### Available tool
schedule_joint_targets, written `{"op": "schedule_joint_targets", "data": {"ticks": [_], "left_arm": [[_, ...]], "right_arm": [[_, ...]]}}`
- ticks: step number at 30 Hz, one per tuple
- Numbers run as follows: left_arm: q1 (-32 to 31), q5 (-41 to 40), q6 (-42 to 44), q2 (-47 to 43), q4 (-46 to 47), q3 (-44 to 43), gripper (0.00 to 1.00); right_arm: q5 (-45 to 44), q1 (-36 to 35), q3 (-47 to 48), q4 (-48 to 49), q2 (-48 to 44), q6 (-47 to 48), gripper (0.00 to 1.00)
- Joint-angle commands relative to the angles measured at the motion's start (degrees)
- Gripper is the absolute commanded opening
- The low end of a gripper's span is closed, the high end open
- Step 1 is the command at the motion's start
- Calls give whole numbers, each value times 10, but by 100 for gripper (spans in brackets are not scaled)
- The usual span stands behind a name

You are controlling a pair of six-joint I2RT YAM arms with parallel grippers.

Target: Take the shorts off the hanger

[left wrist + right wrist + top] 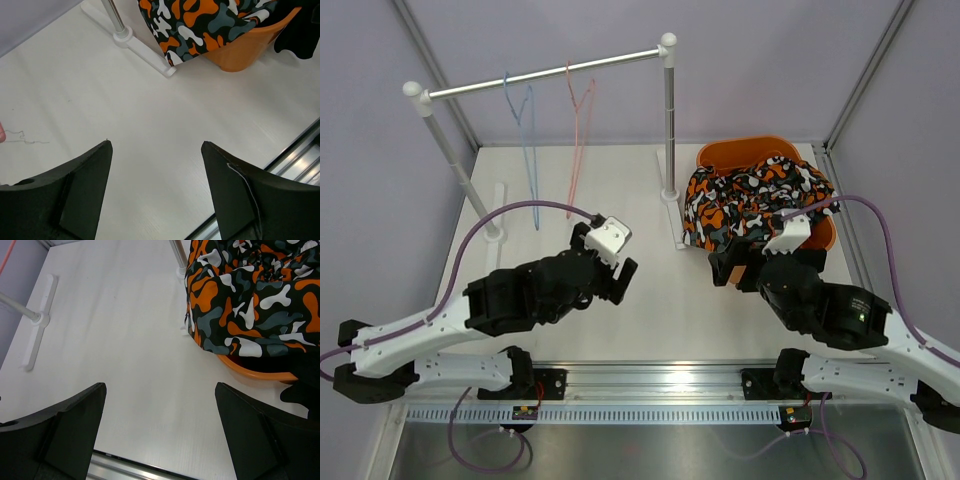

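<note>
Plainly, we saw the camo shorts heaped in the bin, spilling over its rim, while the blue hanger and pink hanger hung bare. Dark cloth at the bin's near edge may have been the black pair; we could not tell. The left hand and right hand stood apart above the tabletop, holding nothing. We judged the shorts light, limp and unbreakable, best pinched at a bunched fold or waistband
</note>
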State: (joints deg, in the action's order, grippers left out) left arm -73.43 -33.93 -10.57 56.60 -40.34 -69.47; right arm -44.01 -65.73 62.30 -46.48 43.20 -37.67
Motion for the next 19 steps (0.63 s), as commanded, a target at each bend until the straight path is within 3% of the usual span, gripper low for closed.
{"op": "schedule_joint_targets", "data": {"ticks": [1,19], "left_arm": [[-3,-24,-2,-56,36,28,78],[-3,-23,-2,-85,65,65,79]], "right_arm": [[-17,-2,-21,-1,-23,-19,100],[-21,-3,-42,18,-44,-14,100]]}}
